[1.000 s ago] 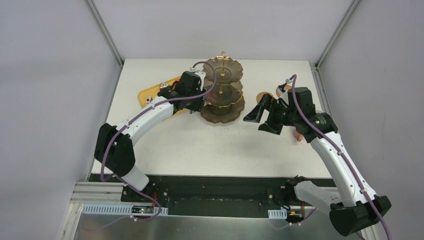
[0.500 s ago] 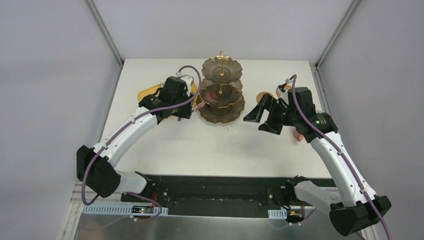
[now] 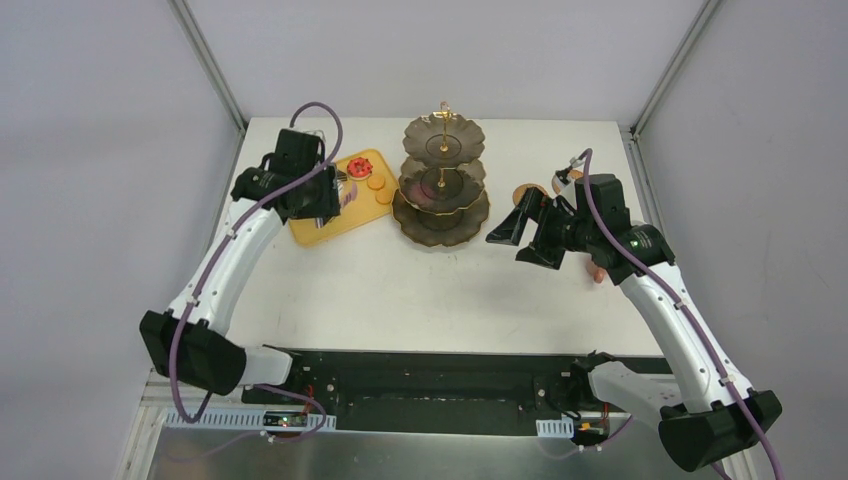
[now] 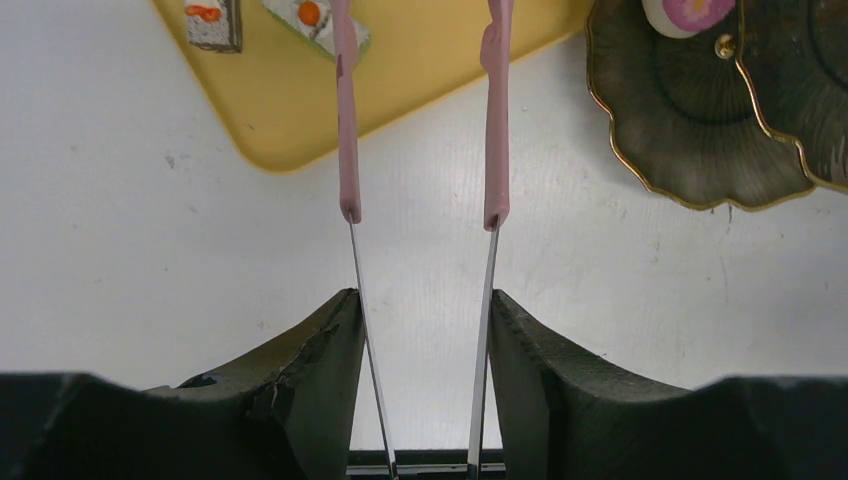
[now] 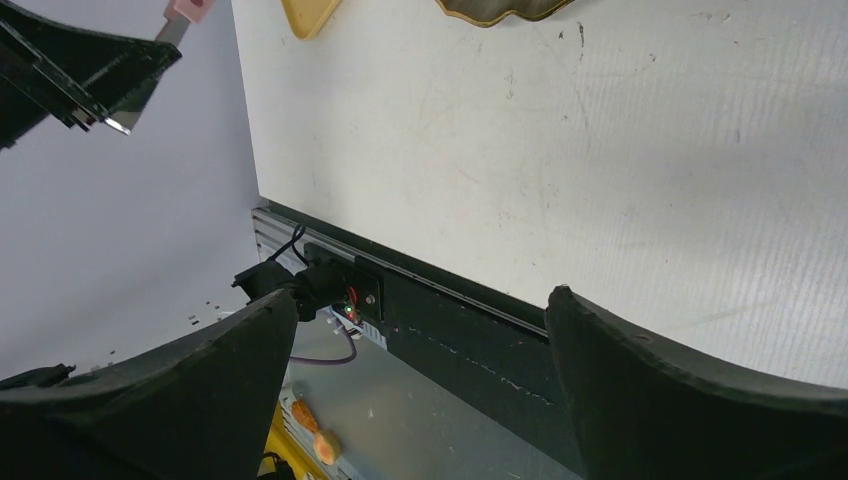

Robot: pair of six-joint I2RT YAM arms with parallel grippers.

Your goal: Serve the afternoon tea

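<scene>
Over on the left, the left gripper is clamped on a pair of tongs — thin metal blades with pink sleeves. The blades stand apart, with nothing between them as far as the wrist view reaches. The sleeves reach out over the edge of the yellow tray, which lies on the white table.

On that tray I can see a red cake and orange cookies. The wrist view adds two cake slices on it.

Just right of the tray, the dark three-tier stand is upright, its gold rod poking out on top. A round pink-and-white cake sits on one of its plates beside the rod — which tier, I cannot tell.

Further right, the right gripper hovers above bare table near the stand. Its jaws are spread wide and hold nothing. Behind it lies a round woven coaster, partly hidden by the arm.
</scene>
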